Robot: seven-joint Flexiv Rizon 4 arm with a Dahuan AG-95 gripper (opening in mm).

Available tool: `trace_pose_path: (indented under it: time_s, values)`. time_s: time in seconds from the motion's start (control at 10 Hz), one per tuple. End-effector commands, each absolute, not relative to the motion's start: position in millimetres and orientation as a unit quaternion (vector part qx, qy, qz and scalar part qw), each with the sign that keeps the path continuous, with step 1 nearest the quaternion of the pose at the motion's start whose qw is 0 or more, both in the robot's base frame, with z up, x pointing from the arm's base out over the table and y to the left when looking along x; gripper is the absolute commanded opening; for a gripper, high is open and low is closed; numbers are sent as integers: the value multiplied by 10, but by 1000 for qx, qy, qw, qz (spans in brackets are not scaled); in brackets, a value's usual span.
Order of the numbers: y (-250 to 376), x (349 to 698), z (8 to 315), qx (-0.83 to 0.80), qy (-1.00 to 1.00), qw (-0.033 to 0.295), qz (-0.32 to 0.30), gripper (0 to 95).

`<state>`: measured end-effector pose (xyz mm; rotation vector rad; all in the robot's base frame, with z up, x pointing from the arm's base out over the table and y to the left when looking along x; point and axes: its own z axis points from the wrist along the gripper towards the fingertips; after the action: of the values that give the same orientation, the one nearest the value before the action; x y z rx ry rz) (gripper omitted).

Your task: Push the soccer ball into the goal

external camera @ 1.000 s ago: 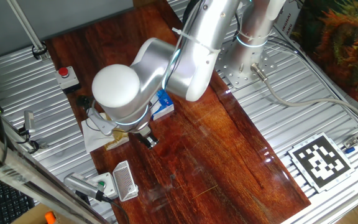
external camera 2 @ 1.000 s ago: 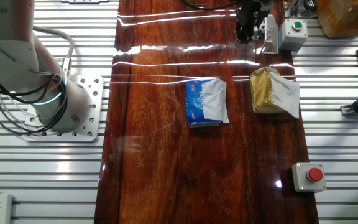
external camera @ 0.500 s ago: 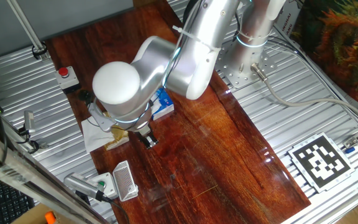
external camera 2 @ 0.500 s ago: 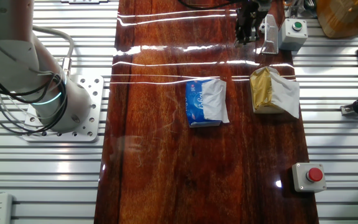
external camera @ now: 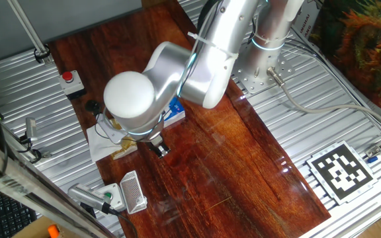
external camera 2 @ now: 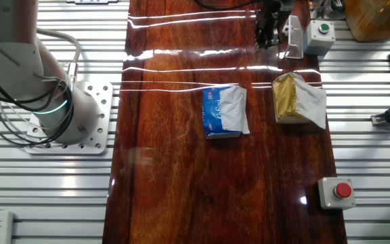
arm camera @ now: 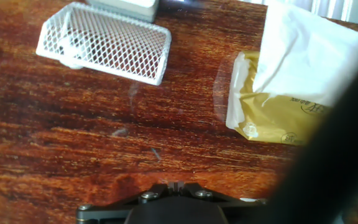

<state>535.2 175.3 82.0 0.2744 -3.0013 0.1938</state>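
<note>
One soccer ball (arm camera: 72, 53) is sitting inside the goal (arm camera: 107, 43), lying long-axis crosswise ahead of the end effector (external camera: 159, 149); jaw opening indiscernible.

The tiny soccer ball is only a pale blur, maybe it, behind the white mesh goal (arm camera: 104, 42). The white napkin with gold wrapper (arm camera: 297, 81) is partly hidden by a dark blurry shape.
</note>
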Motion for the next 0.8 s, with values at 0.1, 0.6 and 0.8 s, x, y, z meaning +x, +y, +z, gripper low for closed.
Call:
trace_pose_path:
  time_s: [0.1,0.6,0.8]
  values:
    - [1753,5355,822,94,-992,60,65,0]
    - [1753,5355,822,188,-979,62,41,0]
    - [1753,5355,822,189,-979,57,41,0]
